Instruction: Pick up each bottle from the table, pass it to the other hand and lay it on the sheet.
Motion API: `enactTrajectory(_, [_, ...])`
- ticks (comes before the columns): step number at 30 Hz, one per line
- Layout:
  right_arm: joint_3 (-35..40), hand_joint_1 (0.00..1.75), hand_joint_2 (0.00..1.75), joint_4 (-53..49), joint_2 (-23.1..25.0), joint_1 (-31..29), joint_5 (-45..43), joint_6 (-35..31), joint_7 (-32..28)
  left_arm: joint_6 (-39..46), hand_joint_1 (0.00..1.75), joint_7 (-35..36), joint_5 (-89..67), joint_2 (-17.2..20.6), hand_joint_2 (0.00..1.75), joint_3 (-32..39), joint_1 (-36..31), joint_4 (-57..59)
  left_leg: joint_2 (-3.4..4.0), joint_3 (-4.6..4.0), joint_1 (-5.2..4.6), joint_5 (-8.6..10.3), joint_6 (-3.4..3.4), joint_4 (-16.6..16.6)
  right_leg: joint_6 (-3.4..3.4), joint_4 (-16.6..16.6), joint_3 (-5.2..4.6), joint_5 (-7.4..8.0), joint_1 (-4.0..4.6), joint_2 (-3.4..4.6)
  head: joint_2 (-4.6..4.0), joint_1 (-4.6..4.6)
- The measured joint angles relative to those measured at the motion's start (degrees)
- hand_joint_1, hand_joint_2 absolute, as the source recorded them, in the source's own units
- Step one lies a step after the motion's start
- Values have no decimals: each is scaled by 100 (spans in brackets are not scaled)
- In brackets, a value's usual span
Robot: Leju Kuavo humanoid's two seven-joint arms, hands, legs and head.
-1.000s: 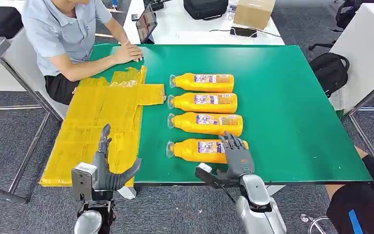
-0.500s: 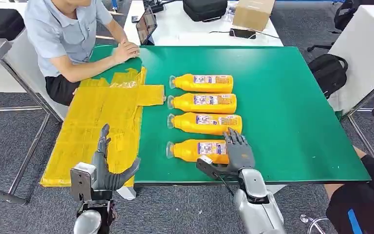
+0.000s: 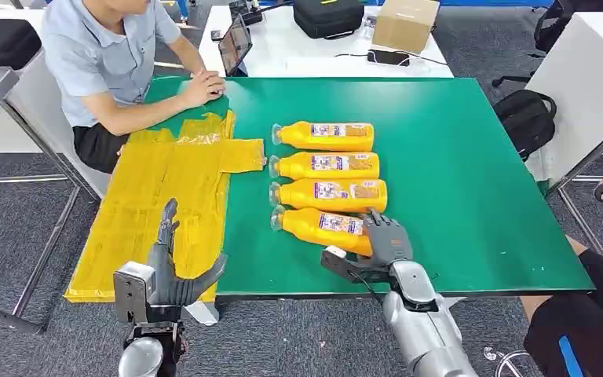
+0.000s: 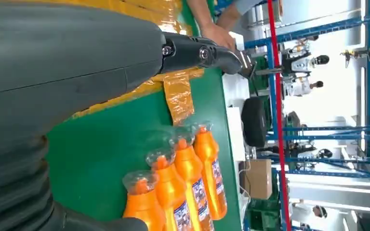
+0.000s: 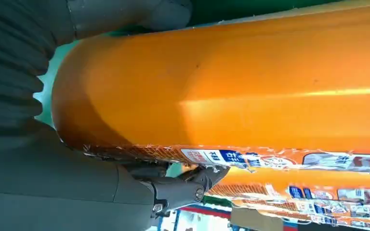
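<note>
- Right hand [image 3: 385, 243]: you see it wrapped over the base end of the nearest bottle [image 3: 326, 226], fingers across the top and thumb beneath. Your right wrist view confirms this: the orange body [image 5: 231, 91] lies against the palm, with a thumb [image 5: 183, 187] under it.
- Nearest bottle: its long axis runs across the worktop [image 3: 471, 181], clear cap toward the sheet [image 3: 157, 204] and base toward your right hand. It is tilted out of line with the other three bottles [image 3: 326, 165], and its cap end lies close against the neighbouring one. Whether its base has left the surface cannot be told.
- Left hand [image 3: 174, 275]: empty and spread, fingers upright and thumb out to the side. It hovers at the near edge of the worktop, over the sheet's near corner.
- Governing relation: the bottle lies to the right of the left hand, cap end nearer to it. A handover would likely bring the cap end toward your left hand, which is also the one nearer the sheet.
- Sheet: yellow and crinkled, on the left part of the worktop, with no bottle on it yet.
- Person [image 3: 110, 55]: seated at the far left corner, hands resting on the worktop.
</note>
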Motion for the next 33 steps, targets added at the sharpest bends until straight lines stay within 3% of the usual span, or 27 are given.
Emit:
enactTrajectory(11, [-181,175,175,247,-9,-105,-159,13,-443,-31,0,-17,24,0,175,4,-11,0,6,48,0,-8,3,-1,-3,-15,50,-11,0,13,0,-2])
enactTrajectory(16, [-385,175,175,223,37,48,-1718,216,-2011,-11,0,-4,209,0,175,11,-55,20,17,59,2,-22,-1,-1,6,-18,62,0,3,33,0,0])
enactTrajectory(18, [-389,175,175,12,158,263,-2171,335,-2368,86,0,42,322,0,175,15,-105,50,34,51,3,-18,-1,-1,1,-14,105,8,4,47,0,-2])
enactTrajectory(25, [-284,175,175,-1551,713,1053,-3666,579,-2710,166,0,321,507,2,175,-35,-224,317,19,-35,10,2,1,-1,2,-7,35,10,10,41,0,-4])
enactTrajectory(33, [-299,175,175,-2540,960,1204,-4350,512,-3176,-464,0,474,306,26,175,-440,-330,923,6,-75,-5,2,2,1,6,-9,2,9,-6,37,0,-4])
